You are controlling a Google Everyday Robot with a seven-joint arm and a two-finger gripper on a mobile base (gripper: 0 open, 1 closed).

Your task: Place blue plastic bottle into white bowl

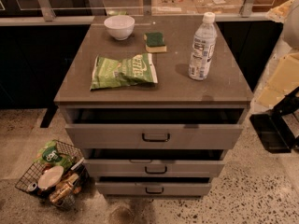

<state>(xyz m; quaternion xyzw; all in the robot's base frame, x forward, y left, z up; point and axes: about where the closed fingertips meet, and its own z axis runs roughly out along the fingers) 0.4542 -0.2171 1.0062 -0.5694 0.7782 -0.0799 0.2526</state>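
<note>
1. The blue plastic bottle (202,48) stands upright on the worktop (210,90). It is tall and clear with a bluish tint, a white screw cap and a white label with dark print. The print is too small to read.
2. The end effector (274,130) appears to be the pale shape at the right edge. It is blurred and partly cut off by the picture's edge, so I cannot tell whether it is apart or together. It holds nothing that can be seen.
3. The bottle is about level with and to the left of the end effector, well apart from it.
4. The white bowl (119,27) is much farther left of the end effector, at the worktop's far left corner. It is round, plain and upright.
5. Between bowl and bottle lies a green sponge (154,41), touching neither.
6. A green chip bag (124,70) lies flat, nearer the front than the bowl.
7. Left of the end effector, the top drawer (154,135) is pulled out, and its inside is in shadow.
8. A wire basket (51,174) of mixed items sits on the floor, far left.
</note>
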